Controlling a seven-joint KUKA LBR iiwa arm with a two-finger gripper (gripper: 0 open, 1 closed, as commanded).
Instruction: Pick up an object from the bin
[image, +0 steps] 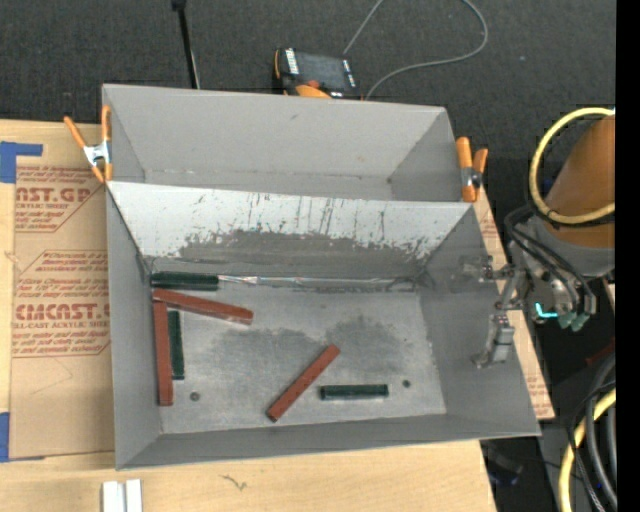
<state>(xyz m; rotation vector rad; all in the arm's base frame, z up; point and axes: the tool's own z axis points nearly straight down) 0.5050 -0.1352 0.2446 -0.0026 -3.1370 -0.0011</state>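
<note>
Front: red-brown stick (303, 382) lying slanted, dark green stick (353, 392) just beside it.
Gripper (491, 352): over right wall of the bin (462, 300); spread or pressed together, can't tell.

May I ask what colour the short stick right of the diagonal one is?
The short stick is dark green, shown best in the camera view.

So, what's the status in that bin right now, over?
Gripper over right wall of bin, touching no stick. Nearest: green stick, then red stick. Other sticks by left wall. Nothing in the way.
</note>
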